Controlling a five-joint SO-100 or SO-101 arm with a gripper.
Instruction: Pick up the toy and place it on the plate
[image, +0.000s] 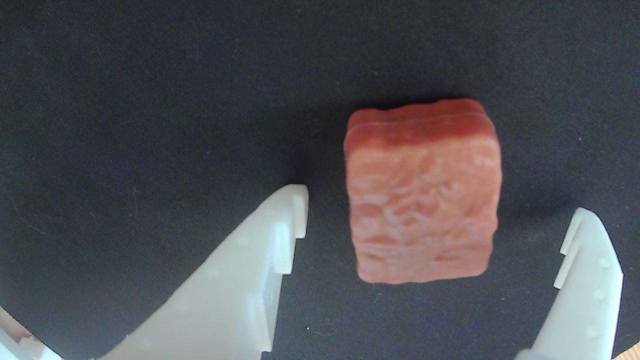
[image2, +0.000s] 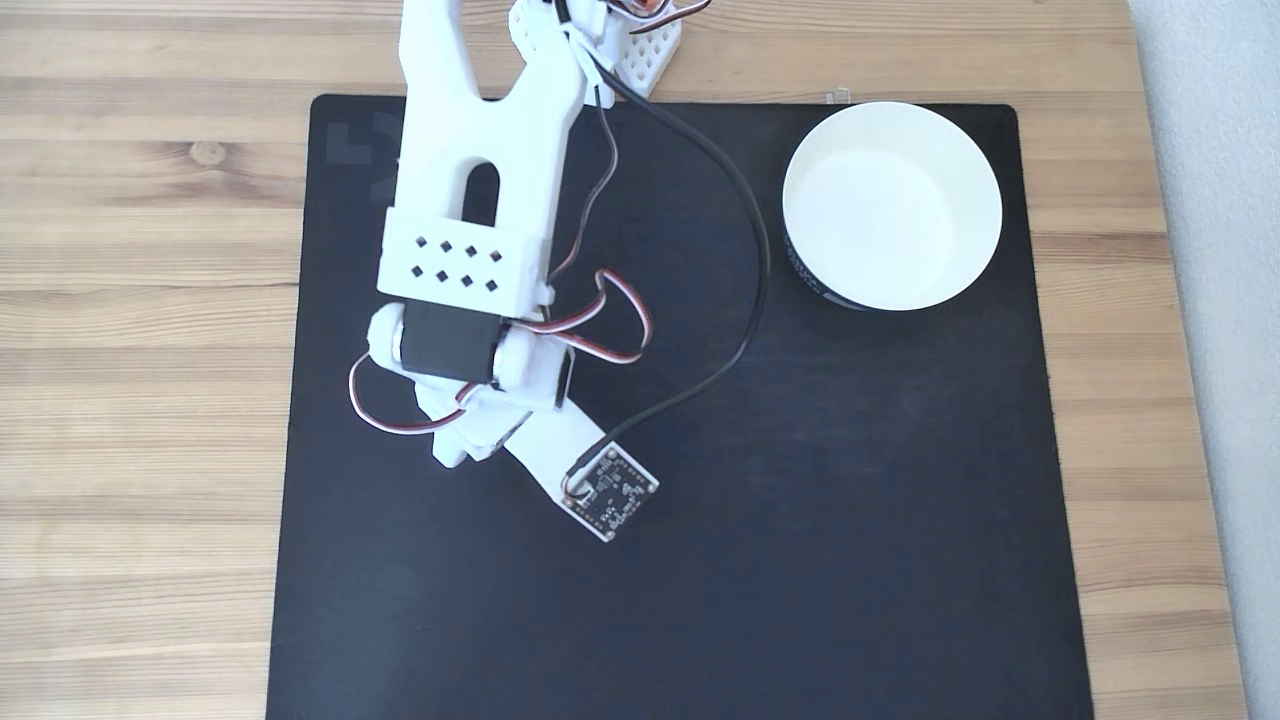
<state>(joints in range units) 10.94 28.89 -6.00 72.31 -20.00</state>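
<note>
Gripper (image: 440, 210) was spread wide, toy (image: 422, 200) lying on the black mat (image: 150, 100) between its fingers, untouched. Plate (image2: 975, 170) sat well apart at the mat's upper right in the fixed view.

One toy (image: 422, 200) lies on one black mat (image2: 800, 500). One white plate (image2: 892, 205) sits on that mat. One arm (image2: 470, 200) carries one end effector (image: 440, 215) with two white fingers (image: 250, 280). One tabletop (image2: 140, 300) bears everything.
</note>
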